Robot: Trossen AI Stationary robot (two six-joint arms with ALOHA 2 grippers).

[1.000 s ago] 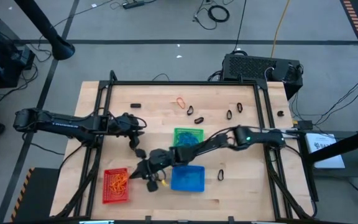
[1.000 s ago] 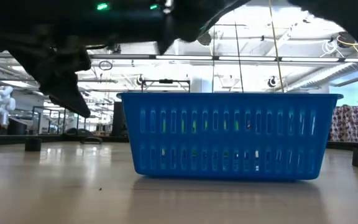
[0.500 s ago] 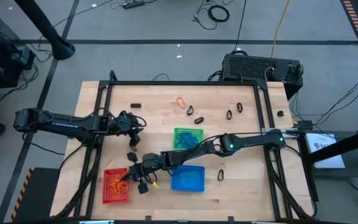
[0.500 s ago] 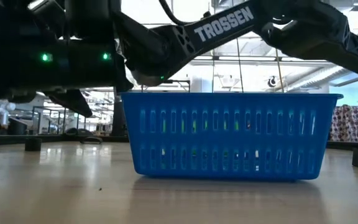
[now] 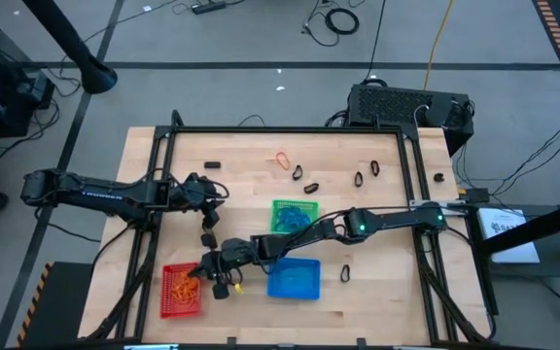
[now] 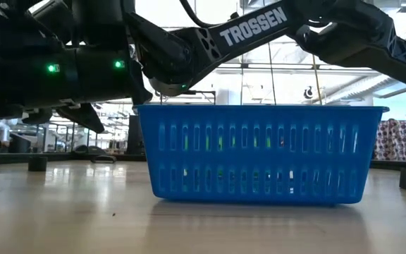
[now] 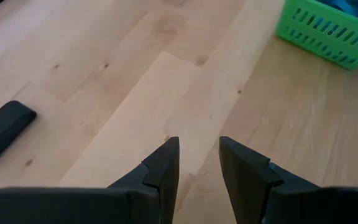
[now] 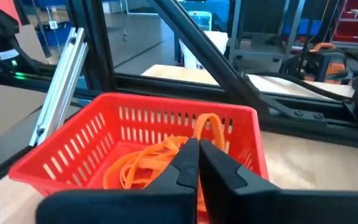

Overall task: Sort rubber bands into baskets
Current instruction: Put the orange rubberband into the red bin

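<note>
Baskets first, along the near edge of the wooden table [image 5: 377, 292]: the red basket [image 5: 181, 290] at the near left holds a heap of orange rubber bands [image 5: 185, 283], and the blue basket [image 5: 293, 278] stands just to its right — close enough to the low camera that its slatted wall fills that view. The right gripper [image 5: 205, 266] reaches across behind the blue basket to the red basket's right edge. Its fingers [image 8: 199, 163] are pressed together, and an orange band [image 8: 207, 127] loops up just past their tips, over the red basket; whether the tips actually pinch it I cannot tell. Behind the blue basket, toward the table's middle, stands the green basket [image 5: 295, 215], with the right arm passing over it and something blue inside. The left gripper [image 5: 209, 231] hangs over bare wood left of the green basket, its fingers [image 7: 164, 167] a narrow gap apart and holding nothing. A small black block [image 7: 4, 129] lies on the wood near it. Farther back, loose bands are scattered: one orange band [image 5: 282, 159] and several black bands [image 5: 311, 187] near the far edge — and one more black band [image 5: 345, 273] lies right of the blue basket.
</note>
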